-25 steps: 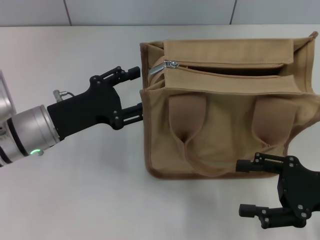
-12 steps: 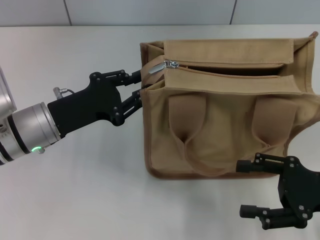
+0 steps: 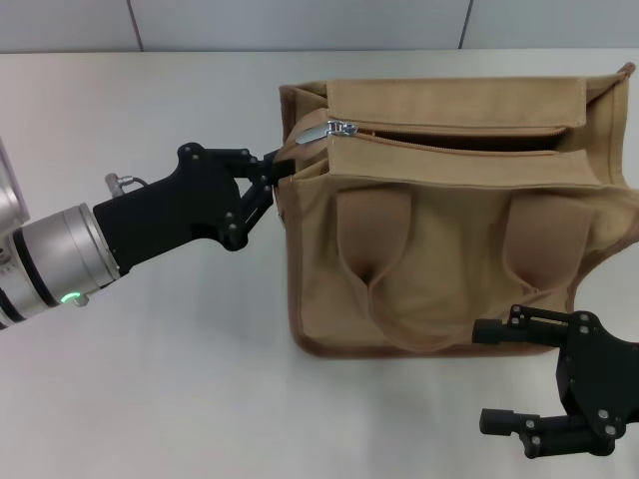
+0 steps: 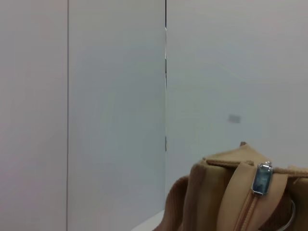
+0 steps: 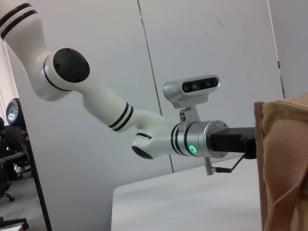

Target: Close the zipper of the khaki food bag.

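The khaki food bag (image 3: 449,249) lies on the white table with its two brown handles toward me. Its zipper (image 3: 459,143) runs along the top panel and gapes open, with the silver pull tab (image 3: 340,128) at the bag's left end. My left gripper (image 3: 273,172) is shut on the fabric of the bag's left edge, just below and left of the pull tab. The left wrist view shows the pull tab (image 4: 262,179) and the bag's end (image 4: 211,197) close up. My right gripper (image 3: 491,374) is open and empty by the bag's front right corner.
The white table (image 3: 150,379) spreads to the left of and in front of the bag. A grey wall (image 3: 300,25) stands behind the table. The right wrist view shows my left arm (image 5: 192,142) reaching to the bag's edge (image 5: 284,163).
My left gripper's fingers were spread wide around the bag's left edge and have closed onto the fabric there. The bag's left end is slightly pinched. The right gripper has not moved.
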Robot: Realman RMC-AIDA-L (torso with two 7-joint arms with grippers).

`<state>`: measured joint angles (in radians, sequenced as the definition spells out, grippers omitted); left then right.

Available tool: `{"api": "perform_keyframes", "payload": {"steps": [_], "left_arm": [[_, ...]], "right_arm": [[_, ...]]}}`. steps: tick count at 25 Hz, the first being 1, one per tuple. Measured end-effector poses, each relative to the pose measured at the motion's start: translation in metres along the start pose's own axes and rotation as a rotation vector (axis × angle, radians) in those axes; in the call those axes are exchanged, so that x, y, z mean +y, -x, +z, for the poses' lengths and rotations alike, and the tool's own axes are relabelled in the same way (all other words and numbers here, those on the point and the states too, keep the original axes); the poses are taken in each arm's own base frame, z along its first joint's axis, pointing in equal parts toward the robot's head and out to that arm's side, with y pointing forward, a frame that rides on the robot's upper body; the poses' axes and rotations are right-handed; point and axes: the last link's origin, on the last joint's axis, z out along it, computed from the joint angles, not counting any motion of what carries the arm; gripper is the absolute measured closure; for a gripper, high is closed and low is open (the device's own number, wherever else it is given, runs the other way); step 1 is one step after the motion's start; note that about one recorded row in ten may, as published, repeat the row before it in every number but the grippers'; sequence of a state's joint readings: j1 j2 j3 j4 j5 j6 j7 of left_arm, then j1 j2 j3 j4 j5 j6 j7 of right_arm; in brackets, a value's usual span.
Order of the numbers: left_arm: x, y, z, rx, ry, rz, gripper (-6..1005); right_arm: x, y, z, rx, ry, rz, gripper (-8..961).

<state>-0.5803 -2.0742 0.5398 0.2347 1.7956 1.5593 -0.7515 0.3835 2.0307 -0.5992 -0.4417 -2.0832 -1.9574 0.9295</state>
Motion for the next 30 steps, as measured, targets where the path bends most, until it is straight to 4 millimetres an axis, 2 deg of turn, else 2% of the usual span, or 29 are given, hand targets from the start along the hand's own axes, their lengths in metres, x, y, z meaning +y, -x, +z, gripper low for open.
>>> {"api": "perform_keyframes", "payload": {"steps": [3,9,15,20,24,26,27,30], "left_arm": [[0.000,-0.003,-0.002,0.021,0.000,-0.005,958],[0.004,-0.020,-0.005,0.131,0.037,0.001,958],[0.005,-0.040,0.011,0.198,0.128,0.000,958],[0.005,-0.047,0.021,0.209,0.168,0.002,958],[0.006,-0.047,0.019,0.217,0.163,-0.002,958],[0.006,-0.046,0.018,0.221,0.159,-0.005,958],[0.006,-0.046,0.017,0.223,0.157,-0.005,958],[0.008,-0.047,0.016,0.233,0.163,-0.006,958]], "right_arm": [[0.000,0.000,0.000,-0.003,-0.003,-0.001,138],[0.001,0.003,-0.002,-0.026,-0.004,-0.004,137],[0.001,0.006,-0.003,-0.045,-0.005,-0.007,138],[0.003,0.011,-0.005,-0.083,-0.003,-0.002,138],[0.005,0.029,-0.011,-0.182,0.042,0.044,137],[-0.002,0.045,-0.016,-0.239,0.046,0.115,137],[-0.002,0.045,-0.016,-0.239,0.046,0.115,137],[-0.021,0.072,-0.020,-0.274,0.043,0.203,137]]}}
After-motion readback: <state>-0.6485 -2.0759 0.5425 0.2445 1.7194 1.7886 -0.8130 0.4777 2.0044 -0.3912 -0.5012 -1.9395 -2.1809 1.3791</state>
